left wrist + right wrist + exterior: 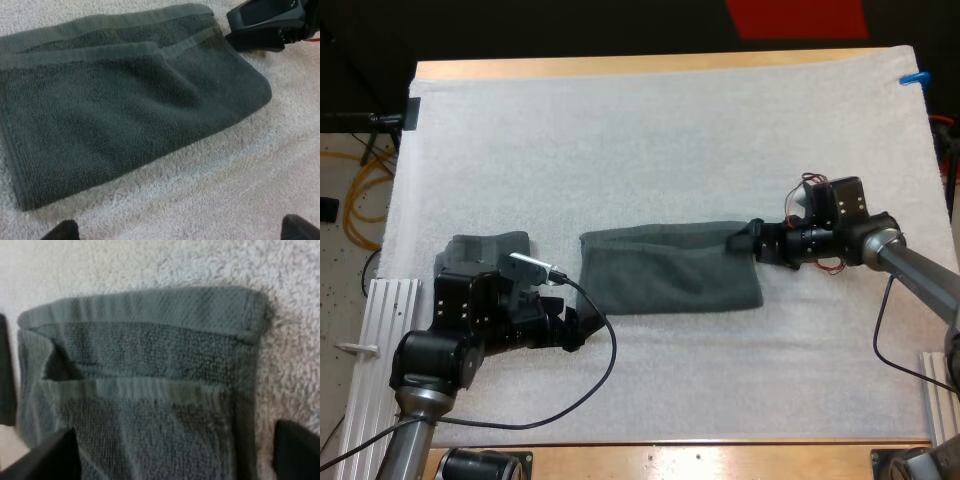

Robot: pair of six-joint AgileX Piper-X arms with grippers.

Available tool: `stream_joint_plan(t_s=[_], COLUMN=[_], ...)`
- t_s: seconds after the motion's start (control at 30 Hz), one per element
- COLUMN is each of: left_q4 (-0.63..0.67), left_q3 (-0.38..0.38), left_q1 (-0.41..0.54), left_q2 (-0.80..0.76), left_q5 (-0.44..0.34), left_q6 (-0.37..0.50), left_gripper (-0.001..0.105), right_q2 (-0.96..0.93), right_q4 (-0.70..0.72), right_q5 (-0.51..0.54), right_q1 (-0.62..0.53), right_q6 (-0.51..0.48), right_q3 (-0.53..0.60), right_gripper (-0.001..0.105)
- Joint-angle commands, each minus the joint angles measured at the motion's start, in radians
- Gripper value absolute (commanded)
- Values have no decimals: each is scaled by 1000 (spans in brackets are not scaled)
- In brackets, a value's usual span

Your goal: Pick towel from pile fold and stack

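Right gripper (742, 240) at folded terry towel (665, 270)

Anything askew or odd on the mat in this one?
Slightly: the folded towel is uneven. Its top layer's hem stops short of the lower layer's, near the right gripper. Nothing else stands out.

A folded dark grey-green terry towel (125, 100) lies flat on the white fuzzy mat (225, 190). The right arm's black tool (265, 22) sits at its far corner. The left tool (180, 232) has its 2 fingertips (60, 231) apart, clear of the towel.
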Motion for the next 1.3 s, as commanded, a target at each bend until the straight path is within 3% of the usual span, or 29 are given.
stream_joint_plan(t_s=[0.0,0.2,0.37,0.43,0.57,0.7,0.87,1.03,1.27], left_q4=[2,2,2,2,2,2,2,2,2], left_q3=[-5,-5,-5,-5,-5,-5,-5,-5,-5], left_q1=[1,1,1,1,1,1,1,1,1], left_q2=[-7,-7,-7,-7,-7,-7,-7,-7,-7], left_q5=[-10,-10,-10,-10,-8,-8,-8,-8,-8], left_q6=[4,4,4,4,4,4,4,4,4], left_gripper=[75,75,75,75,75,75,75,75,75], right_q2=[25,64,64,64,64,61,8,-105,-290], right_q4=[47,110,109,102,100,95,115,199,387], right_q5=[-12,-136,-164,-163,-105,-64,82,367,799], right_q1=[4,11,46,70,87,83,84,84,84], right_q6=[-5,-21,-21,-28,-28,-29,-68,-111,-299], right_q3=[5,5,5,5,5,5,5,5,5], right_gripper=[78,78,78,73,45,2,0,0,0])
